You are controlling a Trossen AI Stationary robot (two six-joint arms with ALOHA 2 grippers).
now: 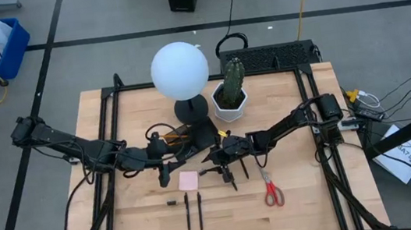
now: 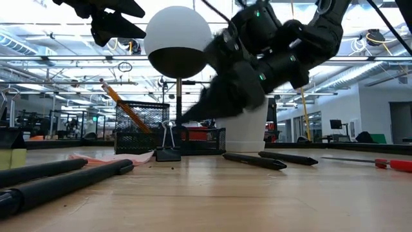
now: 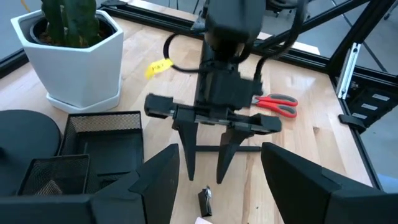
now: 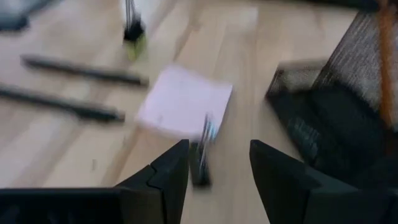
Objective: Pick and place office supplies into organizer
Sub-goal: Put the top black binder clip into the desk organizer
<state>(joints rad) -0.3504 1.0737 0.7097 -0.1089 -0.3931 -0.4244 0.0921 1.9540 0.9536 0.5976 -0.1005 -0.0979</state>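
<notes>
Grippers meet at mid-table: right gripper [image 3: 206, 163], fingers spread, hovers over a binder clip [image 3: 205, 201] just beside the pink sticky-note pad [image 1: 188, 181]; left gripper [image 3: 217, 180], also spread, faces it. Black mesh organizer [image 1: 192, 136], holding an orange pencil [image 2: 122, 103], stands nearby. Scissors [image 1: 272, 193] and four pens [image 1: 194, 211] lie on the table [image 1: 303, 205].

A black mesh organizer [image 2: 145, 125] stands far back on the worktop [image 2: 257, 193] with an orange pencil [image 2: 122, 103] leaning in it; a binder clip [image 2: 168, 147] stands before it; black pens [image 2: 61, 177] lie at the near edge; a dark gripper [image 2: 212, 106] hangs above
</notes>
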